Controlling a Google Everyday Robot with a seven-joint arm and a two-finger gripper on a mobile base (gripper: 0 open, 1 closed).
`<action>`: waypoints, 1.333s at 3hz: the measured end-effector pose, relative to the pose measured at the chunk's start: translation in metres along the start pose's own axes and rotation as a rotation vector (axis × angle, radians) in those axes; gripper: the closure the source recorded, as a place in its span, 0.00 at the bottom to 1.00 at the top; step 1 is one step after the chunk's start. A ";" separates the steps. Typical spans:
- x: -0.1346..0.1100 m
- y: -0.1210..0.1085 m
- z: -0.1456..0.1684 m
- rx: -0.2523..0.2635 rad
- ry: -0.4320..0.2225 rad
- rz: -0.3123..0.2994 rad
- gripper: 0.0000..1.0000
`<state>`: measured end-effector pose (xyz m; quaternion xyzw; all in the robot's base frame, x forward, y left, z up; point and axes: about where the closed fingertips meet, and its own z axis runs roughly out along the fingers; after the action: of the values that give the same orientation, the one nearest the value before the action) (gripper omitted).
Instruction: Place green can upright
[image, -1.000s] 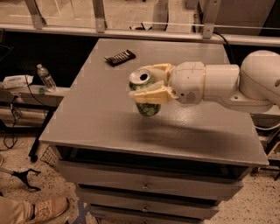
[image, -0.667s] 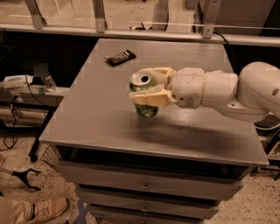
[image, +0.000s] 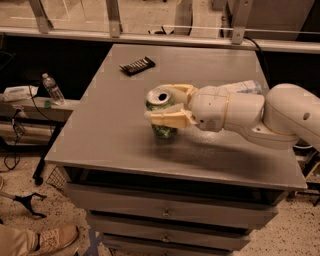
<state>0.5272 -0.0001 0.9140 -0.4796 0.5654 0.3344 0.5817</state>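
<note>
The green can (image: 162, 129) stands upright near the middle of the grey table (image: 110, 135), its silver pull-tab top facing up. My gripper (image: 166, 106) reaches in from the right and its cream fingers (image: 167, 118) are shut around the can's upper sides. The can's base is at the table surface; I cannot tell whether it rests on it. The white arm (image: 250, 112) stretches to the right edge.
A dark flat packet (image: 137, 65) lies at the table's far left. A labelled plastic bottle lies behind the arm. A clear plastic bottle (image: 52, 89) stands on a low shelf to the left. Drawers are below the front edge.
The gripper has lowered the can slightly toward the table; it stays gripped and upright.
</note>
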 end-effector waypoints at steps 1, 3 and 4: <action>0.007 0.000 0.002 0.010 -0.028 0.006 1.00; 0.017 0.000 0.002 0.029 -0.076 0.018 1.00; 0.015 0.001 0.004 0.024 -0.076 0.017 0.82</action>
<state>0.5295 0.0018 0.8982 -0.4548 0.5510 0.3503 0.6057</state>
